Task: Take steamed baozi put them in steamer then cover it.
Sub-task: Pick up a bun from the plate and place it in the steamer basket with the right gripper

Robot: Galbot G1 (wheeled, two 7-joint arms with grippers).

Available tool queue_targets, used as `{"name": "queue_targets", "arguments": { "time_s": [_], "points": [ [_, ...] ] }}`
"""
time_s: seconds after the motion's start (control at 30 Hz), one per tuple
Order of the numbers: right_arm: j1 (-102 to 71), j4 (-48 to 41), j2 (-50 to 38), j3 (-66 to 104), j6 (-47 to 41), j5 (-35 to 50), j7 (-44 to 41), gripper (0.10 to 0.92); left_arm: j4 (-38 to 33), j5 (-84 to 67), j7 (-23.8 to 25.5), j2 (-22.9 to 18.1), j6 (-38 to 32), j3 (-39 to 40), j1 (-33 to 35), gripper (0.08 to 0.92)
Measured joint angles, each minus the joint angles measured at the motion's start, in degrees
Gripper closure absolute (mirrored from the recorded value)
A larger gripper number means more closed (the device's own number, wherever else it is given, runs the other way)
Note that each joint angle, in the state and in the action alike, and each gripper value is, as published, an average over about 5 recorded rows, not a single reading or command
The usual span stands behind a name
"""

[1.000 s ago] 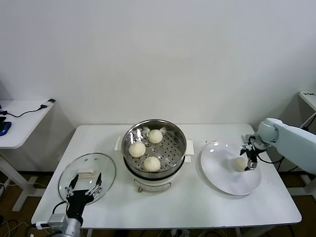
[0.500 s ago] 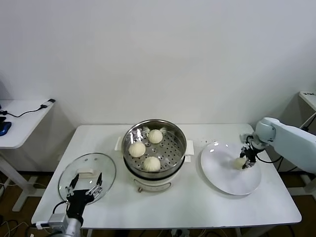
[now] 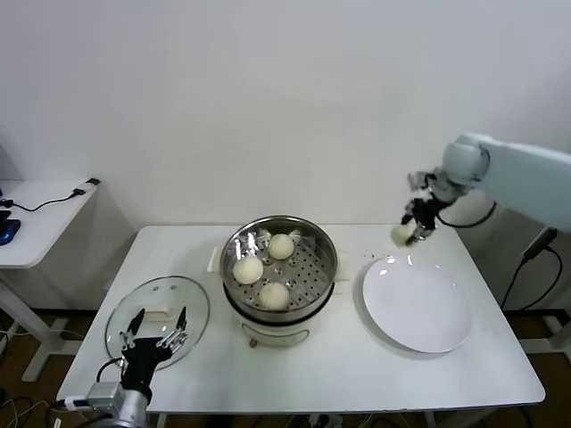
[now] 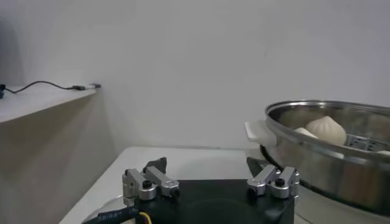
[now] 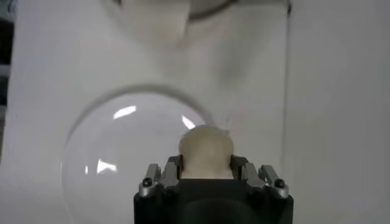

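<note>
The steel steamer (image 3: 278,267) stands mid-table on its white base and holds three cream-white baozi (image 3: 248,268) on its perforated tray. My right gripper (image 3: 409,230) is shut on the fourth baozi (image 3: 401,234) and holds it in the air above the far edge of the white plate (image 3: 417,305). The right wrist view shows that baozi (image 5: 205,149) between the fingers, with the plate (image 5: 122,158) below. The glass cover (image 3: 157,317) lies flat at the table's front left. My left gripper (image 3: 153,337) is open, high over the cover's near edge. The steamer also shows in the left wrist view (image 4: 329,149).
A white side table (image 3: 36,214) with a cable stands at the far left. Another surface edge (image 3: 558,174) shows at the far right. The wall is close behind the table.
My right gripper has lifted the baozi off the plate and carried it up and leftward toward the steamer. The plate now holds nothing. The left arm has barely moved.
</note>
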Motion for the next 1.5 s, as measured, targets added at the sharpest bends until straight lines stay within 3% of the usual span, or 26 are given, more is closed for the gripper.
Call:
{"name": "queue_targets", "arguments": {
  "time_s": [0.23, 0.47, 1.17, 1.3, 1.5],
  "points": [
    [8.10, 9.51, 5.72, -3.10, -4.99, 12.23, 4.62, 0.482, -0.47, -0.05, 0.08, -0.10, 0.01, 0.76, -0.26, 0.177],
    [7.43, 13.68, 11.33, -3.17, -10.79, 18.67, 11.15, 0.482, -0.85, -0.20, 0.08, -0.12, 0.00, 0.93, -0.19, 0.177],
    [-7.82, 9.26, 17.08, -0.40, -17.74, 15.94, 19.31, 0.476, 0.05, -0.54, 0.02, -0.17, -0.28, 0.75, 0.06, 0.177],
    [-9.14, 8.48, 17.25, 0.30, -17.91, 15.12, 19.63, 0.417, 0.23, -0.51, 0.00, -0.17, -0.37, 0.75, 0.05, 0.177],
    [-9.50, 7.57, 17.05, 1.27, -17.04, 14.98, 18.94, 0.255, 0.05, -0.37, 0.01, 0.02, -0.36, 0.73, 0.09, 0.177]
  ]
}}
